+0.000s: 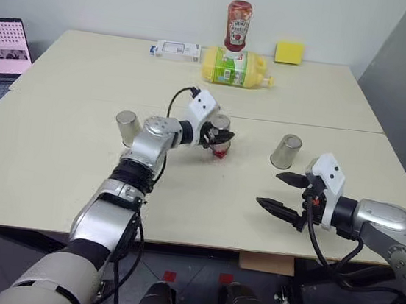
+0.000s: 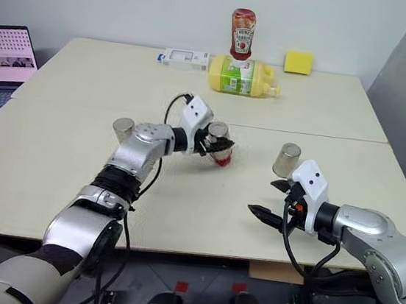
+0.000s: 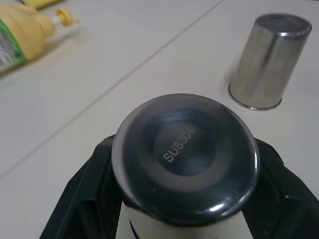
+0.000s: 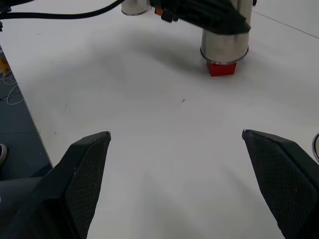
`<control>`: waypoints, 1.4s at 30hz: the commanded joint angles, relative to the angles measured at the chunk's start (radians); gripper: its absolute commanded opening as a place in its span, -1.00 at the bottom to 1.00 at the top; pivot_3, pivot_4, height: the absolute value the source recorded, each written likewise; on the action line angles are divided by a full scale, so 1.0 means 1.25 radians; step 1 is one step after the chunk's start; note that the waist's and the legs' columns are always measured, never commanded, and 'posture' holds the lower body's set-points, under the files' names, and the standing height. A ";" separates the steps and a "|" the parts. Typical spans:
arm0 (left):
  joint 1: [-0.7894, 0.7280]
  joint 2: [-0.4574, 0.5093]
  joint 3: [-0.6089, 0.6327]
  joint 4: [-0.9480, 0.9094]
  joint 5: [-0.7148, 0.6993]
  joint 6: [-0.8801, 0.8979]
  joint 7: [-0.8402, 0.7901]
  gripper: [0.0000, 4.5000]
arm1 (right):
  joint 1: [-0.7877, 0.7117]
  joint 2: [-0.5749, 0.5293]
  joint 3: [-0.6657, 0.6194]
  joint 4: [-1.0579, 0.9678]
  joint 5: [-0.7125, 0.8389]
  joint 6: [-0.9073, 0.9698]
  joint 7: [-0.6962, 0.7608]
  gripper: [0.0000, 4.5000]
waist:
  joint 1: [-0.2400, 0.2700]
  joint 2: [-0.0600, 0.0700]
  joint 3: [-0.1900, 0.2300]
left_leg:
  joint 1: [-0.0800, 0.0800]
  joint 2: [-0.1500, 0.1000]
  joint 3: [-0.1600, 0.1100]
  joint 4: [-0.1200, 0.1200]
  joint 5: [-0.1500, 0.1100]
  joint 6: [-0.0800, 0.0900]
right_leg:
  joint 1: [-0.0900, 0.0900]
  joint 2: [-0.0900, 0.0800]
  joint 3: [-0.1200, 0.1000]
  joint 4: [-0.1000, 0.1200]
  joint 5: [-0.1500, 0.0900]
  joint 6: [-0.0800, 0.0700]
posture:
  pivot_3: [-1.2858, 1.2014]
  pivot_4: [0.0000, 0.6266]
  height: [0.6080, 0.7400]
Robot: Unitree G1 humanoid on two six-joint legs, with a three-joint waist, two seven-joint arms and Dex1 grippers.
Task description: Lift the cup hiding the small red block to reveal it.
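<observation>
Pale desk (image 1: 51,178) surface against a plain wall, with three identical metal tumblers set upside down so that any one could conceal the target. Left gripper (image 1: 218,136), fingers closed on the cup (image 1: 221,127) at mid-desk, holds it by its sides, raised just off the surface; the small red block (image 4: 221,67) shows directly beneath the cup's rim, resting on the desk, so the reveal appears under way and the grip seems chosen to lift straight up without disturbing the block. Second cup (image 1: 125,127) stands inverted beside the left forearm, and the third cup (image 1: 286,151) stands inverted toward the right side, both untouched. Right gripper (image 1: 287,193) hovers above the near right part of the desk with fingers spread wide and empty, well apart from the block, apparently kept clear of the lift. Ketchup bottle (image 1: 238,24), yellow bottle (image 1: 237,68), yellow sponge (image 1: 289,52), white box (image 1: 177,50) and laptop (image 1: 2,49) sit along the far and left margins, away from the working area.
</observation>
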 commanded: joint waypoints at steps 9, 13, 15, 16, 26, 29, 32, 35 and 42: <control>0.112 0.087 0.106 -0.198 0.011 0.185 0.206 0.20 | -0.023 -0.005 0.003 -0.001 -0.019 -0.029 0.011 1.00 | 0.003 0.000 0.000 | 0.001 0.000 -0.001 0.002 0.000 0.000 | 0.001 0.000 0.000 0.001 0.000 0.001 | 0.03 -0.52 1.00; 0.124 0.070 0.116 -0.168 -0.004 0.193 0.218 0.20 | -0.033 -0.004 0.013 0.007 -0.023 -0.034 0.019 1.00 | 0.004 0.000 0.000 | 0.000 0.000 -0.001 0.002 0.000 0.000 | 0.001 0.000 -0.001 0.000 0.001 0.001 | 0.03 -0.52 1.00; 0.126 0.060 0.123 -0.149 -0.016 0.203 0.214 0.20 | -0.033 -0.003 0.015 0.007 -0.023 -0.034 0.021 1.00 | 0.004 0.000 0.000 | 0.000 0.000 -0.001 0.002 0.000 0.000 | 0.001 0.000 -0.001 0.000 0.001 0.001 | 0.03 -0.52 1.00; 0.125 0.057 0.126 -0.138 -0.018 0.205 0.217 0.20 | -0.033 -0.003 0.016 0.007 -0.024 -0.035 0.022 1.00 | 0.004 0.000 0.000 | 0.000 0.000 -0.001 0.002 0.000 0.000 | 0.001 0.000 -0.001 0.000 0.001 0.001 | 0.03 -0.52 1.00; 0.105 0.063 0.128 -0.151 -0.022 0.224 0.216 0.97 | -0.019 -0.004 0.009 -0.001 -0.023 -0.031 0.022 1.00 | 0.004 0.000 0.000 | 0.000 0.000 -0.001 0.002 0.000 0.000 | 0.001 0.000 -0.001 0.000 0.001 0.001 | 0.03 -0.52 1.00; 0.098 0.070 0.132 -0.185 -0.024 0.227 0.218 0.97 | -0.017 -0.002 0.007 -0.003 -0.021 -0.031 0.019 1.00 | 0.004 0.000 0.000 | 0.000 0.000 -0.001 0.002 0.000 0.000 | 0.001 0.000 -0.001 0.000 0.001 0.001 | 0.03 -0.52 1.00; 0.090 0.087 0.137 -0.245 -0.026 0.231 0.217 0.97 | -0.020 0.007 0.004 0.001 -0.021 -0.035 0.014 1.00 | 0.004 0.000 0.000 | -0.001 0.000 -0.001 0.002 0.000 0.000 | 0.001 0.000 -0.001 0.000 0.001 0.001 | 0.03 -0.52 1.00; 0.090 0.113 0.136 -0.295 -0.019 0.245 0.220 0.97 | -0.027 0.020 -0.002 0.007 -0.022 -0.041 0.003 1.00 | 0.003 0.000 0.000 | 0.000 0.000 -0.001 0.002 0.000 0.000 | 0.001 0.000 -0.001 0.000 0.001 0.001 | 0.03 -0.52 1.00; 0.196 0.246 0.186 -0.555 -0.074 0.305 0.132 0.97 | -0.038 0.077 -0.045 0.018 -0.042 -0.115 -0.038 1.00 | -0.001 0.000 0.000 | 0.000 0.000 -0.001 0.001 0.000 0.000 | 0.001 0.000 -0.001 0.000 0.001 0.001 | 0.03 -0.52 1.00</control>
